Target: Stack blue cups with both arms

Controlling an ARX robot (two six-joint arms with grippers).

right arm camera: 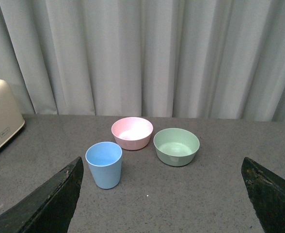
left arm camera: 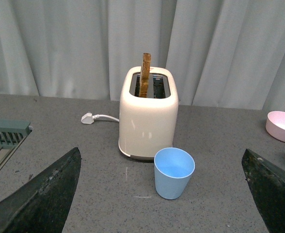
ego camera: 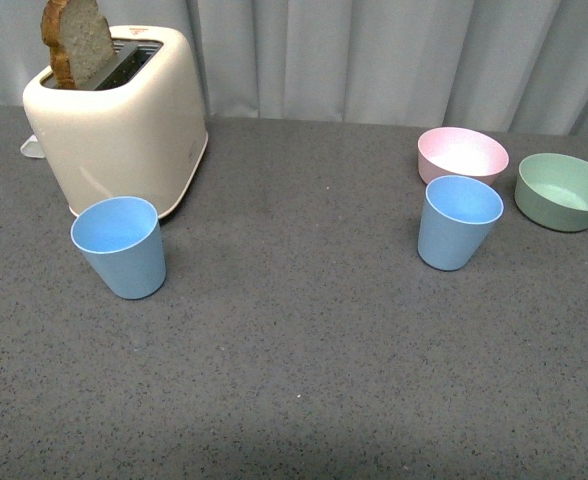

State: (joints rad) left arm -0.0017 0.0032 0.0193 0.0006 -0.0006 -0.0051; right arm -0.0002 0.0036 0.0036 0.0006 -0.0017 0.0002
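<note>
**Item 1, left blue cup** (ego camera: 119, 247). It stands on the grey table (ego camera: 294, 380), just in front of the cream toaster (ego camera: 119, 115), which holds a slice of bread (ego camera: 74, 45).

**Item 2, right blue cup** (ego camera: 459, 222). It stands just in front of the pink bowl (ego camera: 462, 155), with the green bowl (ego camera: 564, 190) near it, towards the robot's right. It is well apart from Item 1.

**Orientation, both cups.** Each is upright with its long axis vertical, wide mouth up and narrow base down. Both look empty.

**Handling (judged).**
- Light, stiff, thin-walled plastic that is unlikely to break.
- It tips easily if nudged at the rim.
- The matte wall should give fair friction, but the taper may let the fingers slide towards the base.
- The best hold is across the wall in the upper half, below the rim, with moderate squeeze.
- For nesting, the lifted cup needs its axis kept vertical and centred over the other's mouth.

**Item 3, left gripper** (left arm camera: 161, 151). Its fingers are spread wide and hold nothing. It is drawn back from Item 1, which shows between them.

**Item 4, right gripper** (right arm camera: 162, 159). Its fingers are spread wide and hold nothing. It is drawn back from Item 2.

Neither arm shows in the front view.
</note>
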